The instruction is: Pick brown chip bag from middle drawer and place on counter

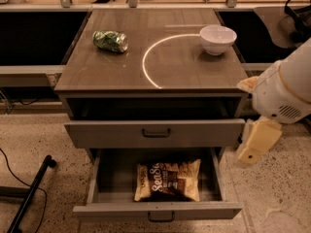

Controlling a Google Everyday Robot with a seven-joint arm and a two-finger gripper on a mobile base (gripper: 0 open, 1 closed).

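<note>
Shows a green can at back left and a white bowl at back right, well apart. Below them, shows a tall-fronted grey drawer pulled slightly out, a black pole lying on the speckled floor at left, and the gripper hanging just right of that drawer.

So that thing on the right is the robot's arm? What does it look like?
Yes. The arm is a fat, rounded white shell with a small slotted vent grille. Below it, to the right of the middle drawer, is the gripper: a blocky cream-yellow piece with one small dark round hole near its lower end. No cables or lettering show on either.
</note>
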